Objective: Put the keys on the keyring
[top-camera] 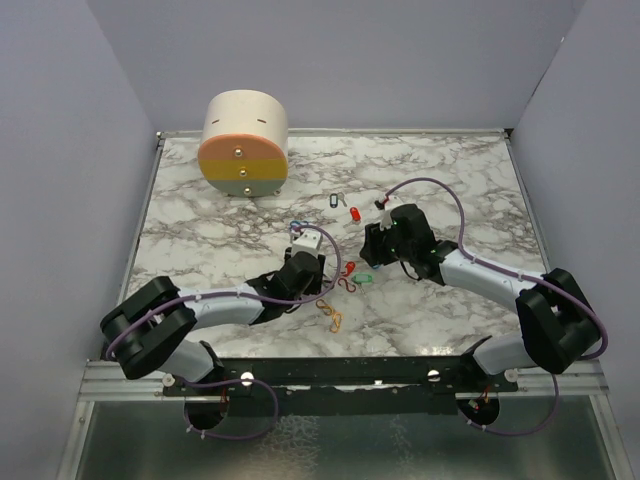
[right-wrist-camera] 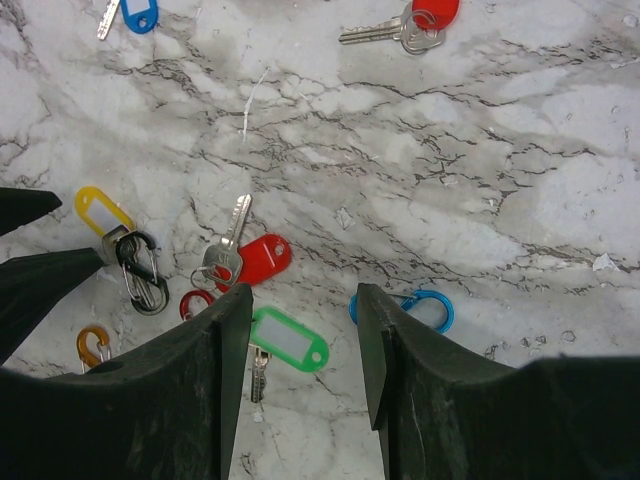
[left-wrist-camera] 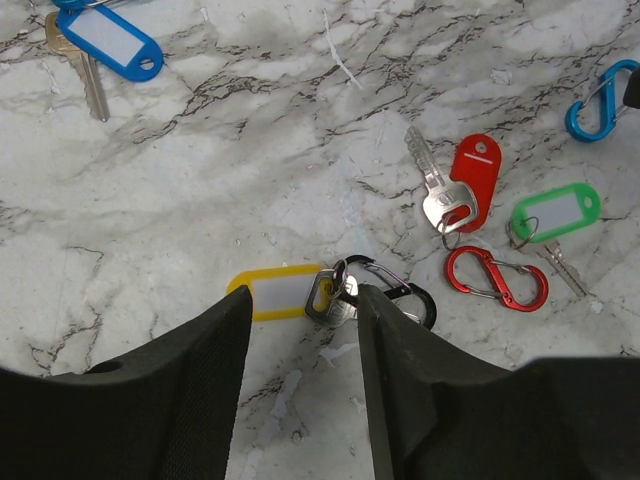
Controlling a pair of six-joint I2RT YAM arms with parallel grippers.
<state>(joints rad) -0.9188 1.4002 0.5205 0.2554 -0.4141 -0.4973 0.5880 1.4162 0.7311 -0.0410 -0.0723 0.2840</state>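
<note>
My left gripper (left-wrist-camera: 305, 312) is open just above the table, its jaws on either side of a silver key joined to a yellow tag (left-wrist-camera: 278, 293) and a black carabiner (left-wrist-camera: 400, 290). Beside them lie a red tag with a key (left-wrist-camera: 472, 182), a green tag with a key (left-wrist-camera: 556, 212), a red S-clip (left-wrist-camera: 497, 278) and a blue carabiner (left-wrist-camera: 598, 100). My right gripper (right-wrist-camera: 300, 300) is open and empty above the green tag (right-wrist-camera: 290, 340), with the blue carabiner (right-wrist-camera: 425, 308) by its right finger. Two orange clips lie at the front middle.
A big cream-and-orange cylinder (top-camera: 245, 143) stands at the back left of the marble table (top-camera: 450, 170). A blue tag with a key (left-wrist-camera: 110, 40) and a second red tag with a key (right-wrist-camera: 420, 15) lie farther back. Purple cables loop beside both wrists. Walls enclose the table.
</note>
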